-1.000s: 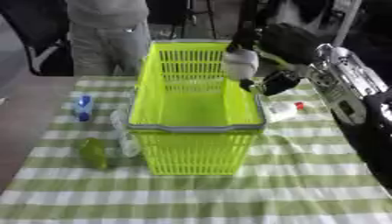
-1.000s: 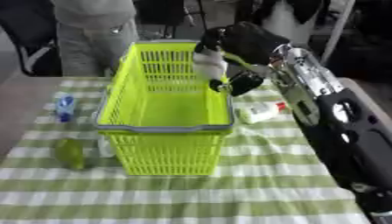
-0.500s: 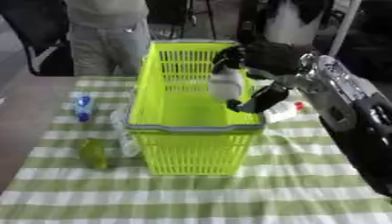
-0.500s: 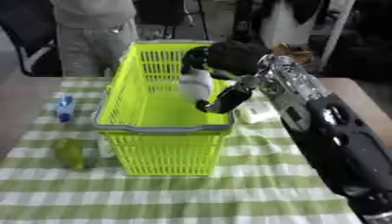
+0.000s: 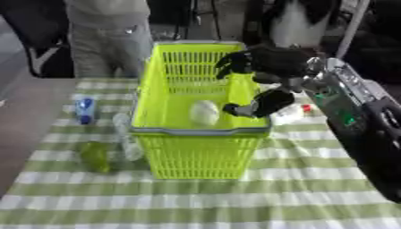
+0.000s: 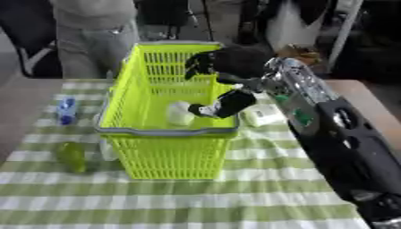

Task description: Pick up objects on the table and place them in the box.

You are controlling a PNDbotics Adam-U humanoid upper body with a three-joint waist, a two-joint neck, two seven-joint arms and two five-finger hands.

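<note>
A lime-green mesh basket (image 5: 200, 132) stands in the middle of the striped table. A white ball (image 5: 203, 112) lies inside it, near the front wall. My right hand (image 5: 270, 67) hovers over the basket's right side, its fingers (image 5: 233, 61) spread apart from the thumb (image 5: 262, 103) and holding nothing; the white ball sits just left of the thumb, apart from it. On the table to the right of the basket lies a white bottle with a red cap (image 5: 290, 114). My left hand shows in neither view.
Left of the basket lie a blue-capped bottle (image 5: 84, 109), a clear bottle (image 5: 125, 136) and a green object (image 5: 95, 156). My black right arm (image 6: 344, 147) runs down the right side. A person (image 5: 106, 36) stands behind the table's far edge.
My right hand carried the white ball from above the basket's right rim further over the basket and let it go; the ball now lies on the basket floor.
</note>
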